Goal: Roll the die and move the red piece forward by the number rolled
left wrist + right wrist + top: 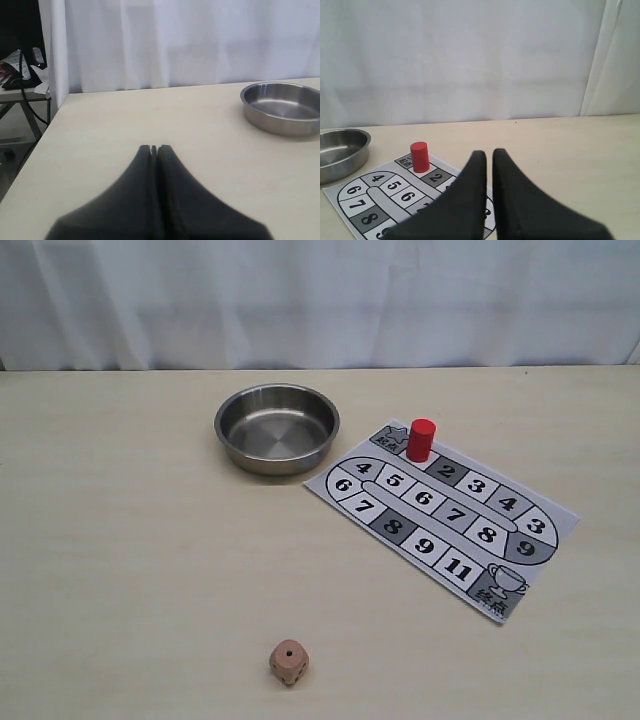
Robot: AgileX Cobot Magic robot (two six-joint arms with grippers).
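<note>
The die [288, 663], a small tan wooden cube, lies on the table near the front edge with a single pip on top. The red piece [421, 440] stands upright on the printed board [440, 505], on the square between the start corner and the grey 2; the right wrist view also shows the red piece [419, 156]. Neither gripper appears in the exterior view. My left gripper [154, 148] is shut and empty above bare table. My right gripper [489, 154] is shut but for a thin slit, empty, held back short of the board.
A steel bowl [277, 428] stands empty left of the board, seen also as the bowl [282, 107] in the left wrist view and the bowl [340, 152] in the right. A white curtain [320, 300] backs the table. The table's left edge [47, 125] drops off.
</note>
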